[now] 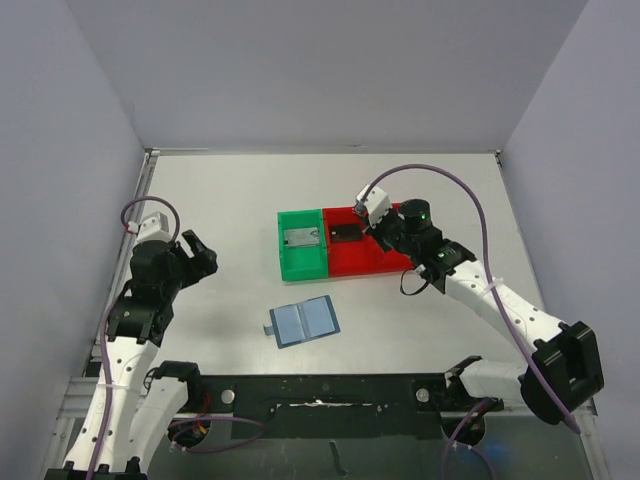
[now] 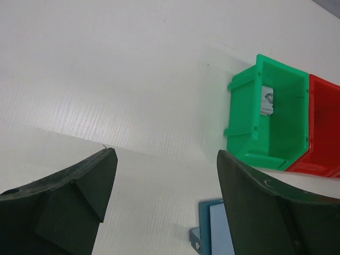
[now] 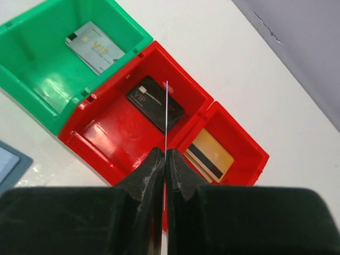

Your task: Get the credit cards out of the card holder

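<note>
The blue card holder [image 1: 305, 321] lies open and flat on the table just in front of the bins; a corner of it shows in the left wrist view [image 2: 215, 228] and the right wrist view [image 3: 8, 162]. My right gripper [image 3: 165, 151] hangs over the red bins [image 1: 372, 225], shut on a thin credit card [image 3: 166, 106] seen edge-on. A silver credit card [image 3: 95, 48] lies in the green bin [image 3: 32, 32]. A black one [image 3: 154, 103] and a gold one [image 3: 210, 154] lie in the red bins. My left gripper [image 2: 166, 154] is open and holds nothing, left of the holder [image 1: 195, 255].
The green bin [image 1: 285, 250] and the red bins [image 1: 380, 262] stand side by side at mid table, beyond the holder. Grey walls close the table on the left, back and right.
</note>
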